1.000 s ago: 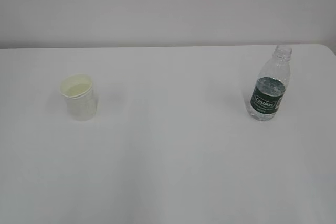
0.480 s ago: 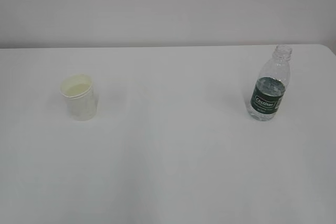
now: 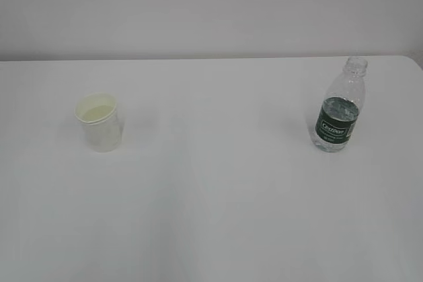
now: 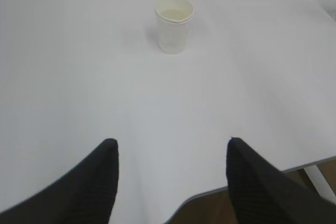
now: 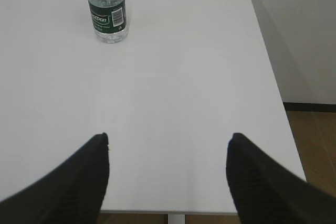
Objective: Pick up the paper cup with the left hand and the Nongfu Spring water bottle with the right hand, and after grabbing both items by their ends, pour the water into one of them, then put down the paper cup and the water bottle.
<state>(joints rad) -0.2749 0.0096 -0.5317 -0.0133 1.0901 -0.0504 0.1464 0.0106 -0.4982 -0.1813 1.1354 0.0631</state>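
Ahead of the left hand's (image 4: 170, 148) spread, empty fingers stands the paper cup (image 4: 174, 23); the water bottle (image 5: 107, 8) stands beyond the right hand's (image 5: 169, 142) parted fingers, bare white table (image 3: 218, 183) between.

White table (image 3: 218, 196), flat and matte, spanning the exterior view. Bearing a paper cup (image 3: 100, 122) upright at left, open mouth up, pale liquid inside. Bearing a C'estbon water bottle (image 3: 338, 106) upright at right, uncapped, partly filled, near the right edge. Cup and bottle well apart, bare surface between.
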